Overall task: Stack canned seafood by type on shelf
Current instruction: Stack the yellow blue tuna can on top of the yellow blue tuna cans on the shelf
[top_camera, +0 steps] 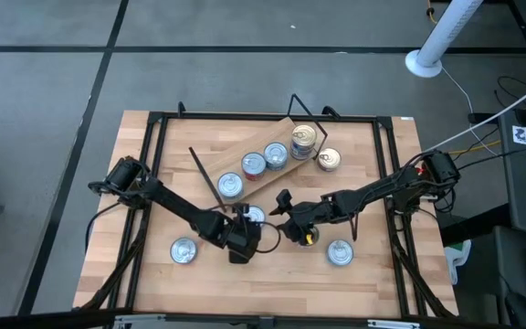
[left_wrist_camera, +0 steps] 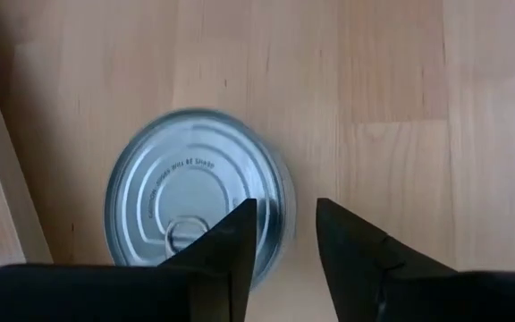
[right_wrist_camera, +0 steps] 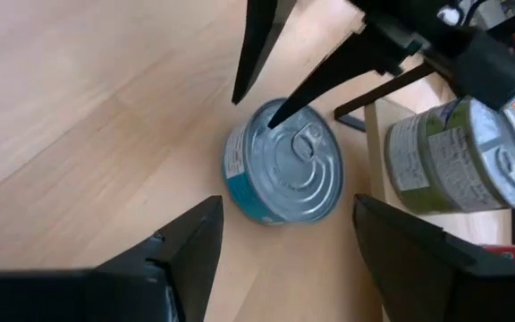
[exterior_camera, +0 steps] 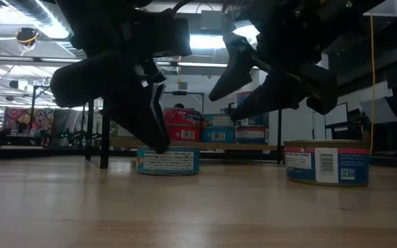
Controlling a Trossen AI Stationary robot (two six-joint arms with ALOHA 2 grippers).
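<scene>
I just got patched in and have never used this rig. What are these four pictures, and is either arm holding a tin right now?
Two dark robot arms work at a wooden table. One camera looks straight down, one sits at table height, and one rides on each wrist. The shelf is the slanted plank carrying several tins; two more tins lie loose near the table's front.

The left gripper is over a silver-lidded tin near the table's middle, one finger above its lid, the other beside its rim, jaws partly apart. It does not seem to grip it. The right gripper hovers open close by, facing that same tin, holding nothing.
</scene>
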